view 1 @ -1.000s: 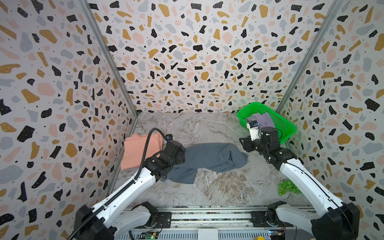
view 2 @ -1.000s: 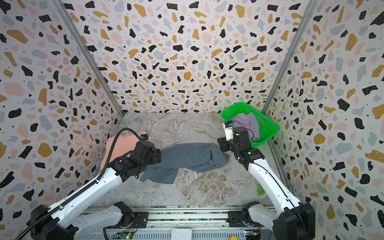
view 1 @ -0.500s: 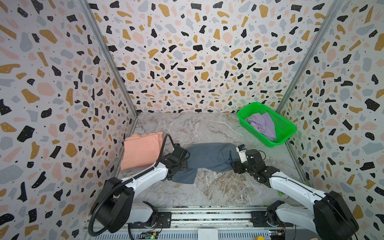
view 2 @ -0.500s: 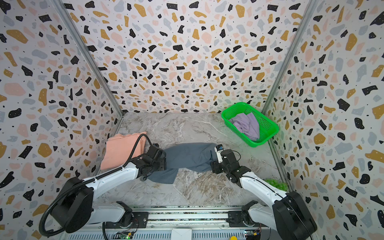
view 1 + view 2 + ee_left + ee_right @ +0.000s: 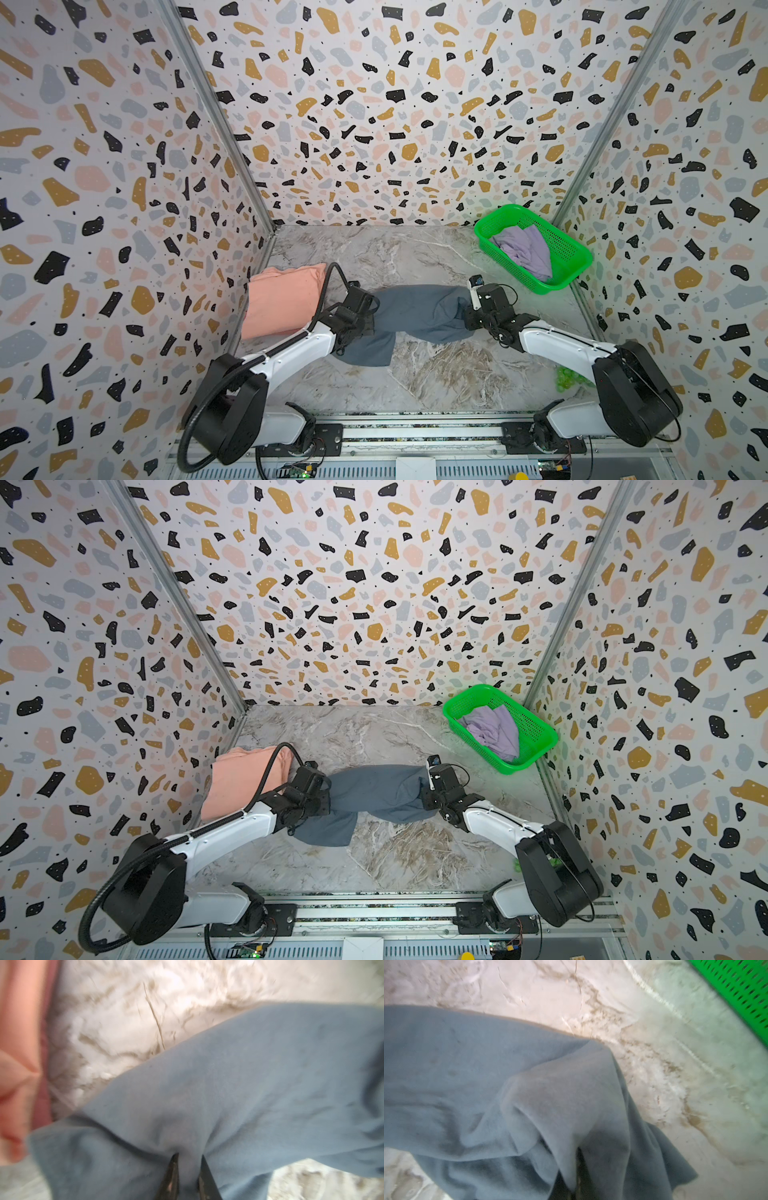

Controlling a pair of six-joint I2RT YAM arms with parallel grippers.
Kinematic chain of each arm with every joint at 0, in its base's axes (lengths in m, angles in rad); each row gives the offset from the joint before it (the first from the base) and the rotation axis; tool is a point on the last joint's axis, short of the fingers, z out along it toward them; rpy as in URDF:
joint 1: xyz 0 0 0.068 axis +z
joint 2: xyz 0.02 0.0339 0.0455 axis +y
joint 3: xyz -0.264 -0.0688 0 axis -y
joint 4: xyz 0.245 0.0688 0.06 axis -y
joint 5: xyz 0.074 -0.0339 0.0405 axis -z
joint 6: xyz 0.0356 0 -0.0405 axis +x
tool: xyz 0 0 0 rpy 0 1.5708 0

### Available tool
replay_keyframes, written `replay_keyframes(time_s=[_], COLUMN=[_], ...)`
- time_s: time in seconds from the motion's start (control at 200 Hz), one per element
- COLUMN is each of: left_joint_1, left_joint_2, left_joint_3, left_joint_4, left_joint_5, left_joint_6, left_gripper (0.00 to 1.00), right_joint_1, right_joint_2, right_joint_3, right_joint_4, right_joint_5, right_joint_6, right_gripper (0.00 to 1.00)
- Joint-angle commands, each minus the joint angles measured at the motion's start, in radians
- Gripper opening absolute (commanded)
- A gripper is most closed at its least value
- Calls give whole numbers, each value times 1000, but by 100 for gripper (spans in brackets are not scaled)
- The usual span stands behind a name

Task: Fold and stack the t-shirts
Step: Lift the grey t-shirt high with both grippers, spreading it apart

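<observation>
Both arms low, reaching inward — left gripper point(image 5: 189, 1156) and right gripper point(image 5: 467, 318) each clamped on the grey shirt point(image 5: 415, 311).

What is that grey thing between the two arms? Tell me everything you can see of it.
A slate-grey t-shirt of soft, matte cloth, bunched into a wide, creased band on the marble-look table. The left gripper pinches a fold at one end; the right gripper is shut on the other end. A loose flap lies toward the front beside the left gripper. No label shows.
</observation>
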Motion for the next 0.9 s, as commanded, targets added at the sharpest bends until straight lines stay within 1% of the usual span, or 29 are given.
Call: replay_keyframes(time_s=[0.0,0.07,0.17,0.25,0.335,0.446,0.561,0.586,0.656,0.681,0.791,0.896], left_joint_1=[15,20,26,27,29,28,29,28,29,29,28,28], left_joint_2=[-114,-186,-287,-355,-398,-403,-397,-395,-392,-389,-364,-375], left_joint_3=[87,126,226,336,465,639,782,807,849,859,926,959], left_joint_4=[-73,-135,-235,-291,-317,-324,-308,-302,-261,-247,-241,-216], left_joint_5=[-47,-59,-80,-100,-144,-162,-171,-174,-167,-161,-125,-86], left_joint_6=[29,33,41,60,85,141,187,194,214,217,237,270], left_gripper=[13,11,11,12,9,7,7,4,3,0,0,0], right_joint_1=[-6,-16,-19,-21,-21,-21,-19,-19,-21,-21,-19,-19], right_joint_2=[-145,-231,-346,-414,-454,-469,-460,-456,-440,-434,-419,-424], right_joint_3=[107,160,267,358,455,570,694,715,760,770,798,843], right_joint_4=[-107,-184,-301,-366,-406,-417,-411,-408,-405,-405,-395,-389], right_joint_5=[37,43,80,96,112,89,83,73,48,42,17,-14], right_joint_6=[-39,-53,-75,-109,-148,-197,-233,-238,-247,-247,-243,-246], right_gripper=[0,0,0,0,0,0,0,0,0,0,0,0])
